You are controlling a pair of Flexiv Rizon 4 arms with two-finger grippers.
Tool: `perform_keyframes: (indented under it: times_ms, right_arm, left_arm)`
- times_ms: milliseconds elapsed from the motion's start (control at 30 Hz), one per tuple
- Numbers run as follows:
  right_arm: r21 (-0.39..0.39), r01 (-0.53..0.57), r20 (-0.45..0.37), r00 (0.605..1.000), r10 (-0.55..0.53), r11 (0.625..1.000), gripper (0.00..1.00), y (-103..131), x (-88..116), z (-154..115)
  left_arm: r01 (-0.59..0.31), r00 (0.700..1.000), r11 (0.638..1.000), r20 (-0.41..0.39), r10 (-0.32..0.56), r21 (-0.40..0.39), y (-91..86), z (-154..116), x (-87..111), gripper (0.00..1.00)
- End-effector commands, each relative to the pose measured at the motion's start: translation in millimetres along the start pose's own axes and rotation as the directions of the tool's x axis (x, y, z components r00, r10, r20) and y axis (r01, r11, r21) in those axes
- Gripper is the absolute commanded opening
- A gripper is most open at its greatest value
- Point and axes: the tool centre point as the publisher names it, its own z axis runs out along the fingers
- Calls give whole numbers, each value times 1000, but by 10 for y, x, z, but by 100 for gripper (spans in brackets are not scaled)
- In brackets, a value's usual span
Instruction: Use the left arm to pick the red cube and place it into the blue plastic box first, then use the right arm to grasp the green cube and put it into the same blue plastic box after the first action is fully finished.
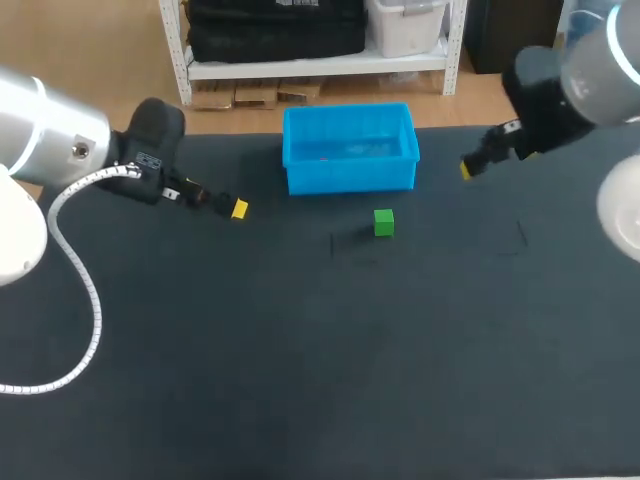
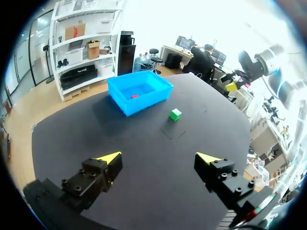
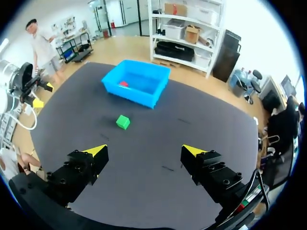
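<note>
First placement judged complete: the red cube lies inside the blue plastic box, left of its middle (faint in the head view, plain in both wrist views). The left jaws stand wide and empty, well off to the box's left. The green cube sits on the surface, just in front of the box's front wall and not touching it. The right jaws are wide apart and hold nothing; they are off to the box's right, well apart from the cube.

Step in hand: right-arm grasp of the green cube. Recommended: bring the right jaws down squarely over two opposite faces, centre before closing, then lift clear above the box wall before crossing it.

Not determinable: whether the red cube rests flat.
</note>
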Motion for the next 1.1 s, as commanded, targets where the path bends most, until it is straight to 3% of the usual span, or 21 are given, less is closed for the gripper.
perform_keyframes:
  times_ms: [33, 167, 200, 967, 1100]
  right_arm:
    - [136, -19, -46, 999, 25, 991, 100, 95, -89, 159]
    - [47, -53, -24, 998, 54, 998, 100, 282, -117, 219]
    - [-36, -74, 18, 997, 74, 997, 100, 326, -137, 202]
    - [-36, -74, 18, 997, 74, 997, 100, 326, -137, 202]
    - [4, -125, -79, 989, 125, 992, 100, 491, -160, 281]
  left_arm:
    - [-2, 1000, 1000, 6, 2, 6, 12, -6, 13, 100]
    - [-2, 1000, 1000, 6, 2, 6, 12, -6, 13, 100]
    - [-2, 1000, 1000, 6, 2, 6, 12, -6, 13, 100]
    - [-2, 1000, 1000, 6, 2, 6, 12, -6, 13, 100]
    - [-2, 1000, 1000, 6, 2, 6, 12, -6, 13, 100]
